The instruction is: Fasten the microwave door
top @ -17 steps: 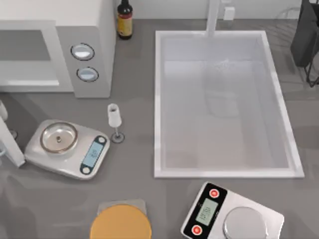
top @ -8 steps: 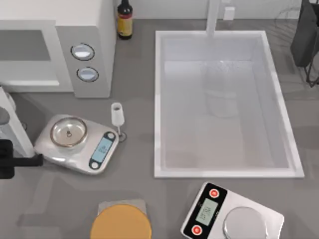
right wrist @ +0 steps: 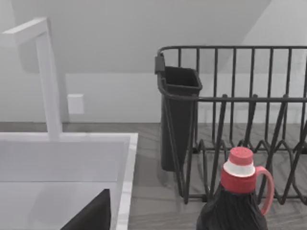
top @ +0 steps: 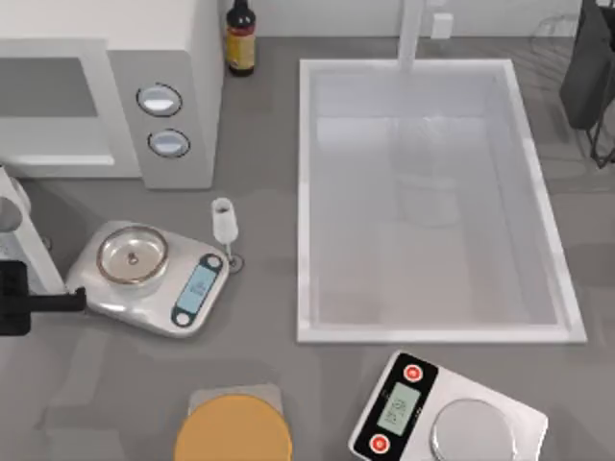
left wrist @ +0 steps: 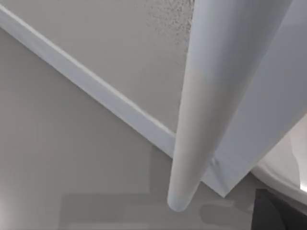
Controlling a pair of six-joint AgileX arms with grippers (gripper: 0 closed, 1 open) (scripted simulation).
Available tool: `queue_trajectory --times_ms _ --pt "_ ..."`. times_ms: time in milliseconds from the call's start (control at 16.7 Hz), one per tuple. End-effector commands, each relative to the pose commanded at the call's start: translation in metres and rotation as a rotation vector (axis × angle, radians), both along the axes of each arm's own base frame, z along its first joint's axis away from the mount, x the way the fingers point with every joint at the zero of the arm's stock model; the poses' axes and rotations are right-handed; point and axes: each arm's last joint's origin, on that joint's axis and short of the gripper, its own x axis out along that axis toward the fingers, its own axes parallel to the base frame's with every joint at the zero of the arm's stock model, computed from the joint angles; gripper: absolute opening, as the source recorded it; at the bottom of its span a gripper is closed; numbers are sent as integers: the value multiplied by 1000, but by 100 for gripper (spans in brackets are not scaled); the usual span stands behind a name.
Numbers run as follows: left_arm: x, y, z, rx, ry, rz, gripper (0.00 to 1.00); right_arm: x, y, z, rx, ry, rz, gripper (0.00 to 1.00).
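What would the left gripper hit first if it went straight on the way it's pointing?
Probably the silver kitchen scale: the left gripper points toward the table's right, its tip at the scale's left edge, though height is unclear.

White microwave (top: pixel 144 38), grey-windowed microwave door (top: pixel 48 96)

A grey table (top: pixel 259 317) spans the top view, with a large white sink (top: pixel 306 192) sunk into its right half — a white faucet (top: pixel 411 34) rises at the basin's far rim. Behind it runs a pale wall (right wrist: pixel 120 86) with a small white outlet plate (right wrist: pixel 76 103).
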Motion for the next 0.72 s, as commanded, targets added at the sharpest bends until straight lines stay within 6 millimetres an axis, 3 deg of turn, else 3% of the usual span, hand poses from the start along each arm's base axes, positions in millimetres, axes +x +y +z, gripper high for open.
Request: queue_trajectory --times_ms 480,720 --pt "76 -2 -11 1 23 0 0 0 0 0 0 0 0 100" --pt "92 -2 -13 1 7 0 0 0 0 0 0 0 0 100"
